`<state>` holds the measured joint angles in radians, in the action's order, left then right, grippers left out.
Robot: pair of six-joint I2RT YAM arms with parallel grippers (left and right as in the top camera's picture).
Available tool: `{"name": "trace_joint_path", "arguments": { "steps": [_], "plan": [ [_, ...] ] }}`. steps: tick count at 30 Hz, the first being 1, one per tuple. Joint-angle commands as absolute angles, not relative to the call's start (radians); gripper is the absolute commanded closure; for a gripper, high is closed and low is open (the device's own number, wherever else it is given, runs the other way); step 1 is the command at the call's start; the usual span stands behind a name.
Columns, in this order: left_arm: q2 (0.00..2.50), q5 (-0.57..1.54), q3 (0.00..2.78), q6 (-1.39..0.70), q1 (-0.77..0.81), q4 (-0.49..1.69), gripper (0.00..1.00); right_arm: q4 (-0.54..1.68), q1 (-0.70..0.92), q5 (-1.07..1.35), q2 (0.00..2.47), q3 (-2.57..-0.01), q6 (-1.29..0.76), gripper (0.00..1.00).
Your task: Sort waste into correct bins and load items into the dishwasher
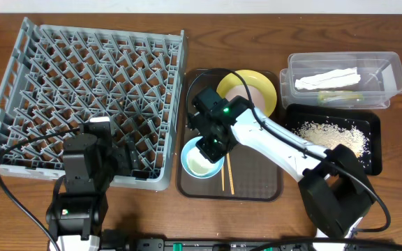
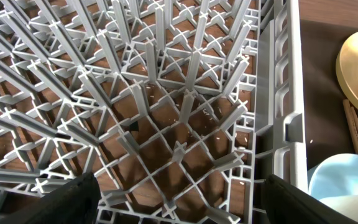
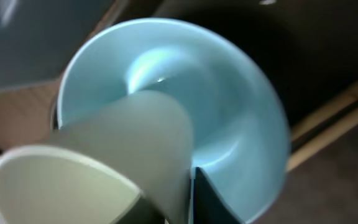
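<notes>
My right gripper (image 1: 211,146) is shut on the wall of the small off-white cup (image 3: 98,168), which sits tilted inside the light blue bowl (image 1: 190,155) on the brown tray (image 1: 257,187). In the right wrist view, the gripper (image 3: 179,205) holds the cup over the bowl (image 3: 229,106). The yellow plate (image 1: 262,82) lies behind it with a pale round bowl (image 1: 241,94) on it. The chopsticks (image 1: 226,176) lie beside the blue bowl. My left gripper (image 1: 128,157) is open and empty over the front right corner of the grey dish rack (image 1: 89,77), as the left wrist view (image 2: 179,208) shows.
The clear tub (image 1: 389,70) at the back right holds the white napkin (image 1: 326,79) and the green wrapper (image 1: 340,96). The black tray (image 1: 375,143) in front of it holds rice crumbs (image 1: 330,134). The rack's right wall (image 2: 284,93) stands between my left gripper and the brown tray.
</notes>
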<state>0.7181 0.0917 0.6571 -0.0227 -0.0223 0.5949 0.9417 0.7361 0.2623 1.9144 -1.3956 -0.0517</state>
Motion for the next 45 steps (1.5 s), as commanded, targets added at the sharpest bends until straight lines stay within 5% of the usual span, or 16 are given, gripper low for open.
{"name": "trace_joint_path", "arguments": {
  "steps": [1,11,21,35,45],
  "plan": [
    [0.717,0.097,0.677,-0.025,-0.020,0.595,0.14,0.939,0.721,0.221,1.893,-1.414,-0.073,0.99],
    [0.717,0.114,0.677,-0.031,-0.020,0.586,0.14,0.957,0.551,0.256,1.697,-1.547,-0.074,0.99],
    [0.739,0.543,0.677,-0.159,-0.020,0.342,0.14,0.813,0.341,0.646,1.676,-1.541,-0.161,0.99],
    [0.871,1.093,0.677,-0.382,-0.020,-0.123,0.14,0.678,0.344,1.190,1.687,-1.541,-0.172,0.99],
    [0.876,1.168,0.677,-0.541,-0.020,-0.324,0.14,0.654,0.378,1.341,1.687,-1.541,-0.184,0.99]
  ]
}}
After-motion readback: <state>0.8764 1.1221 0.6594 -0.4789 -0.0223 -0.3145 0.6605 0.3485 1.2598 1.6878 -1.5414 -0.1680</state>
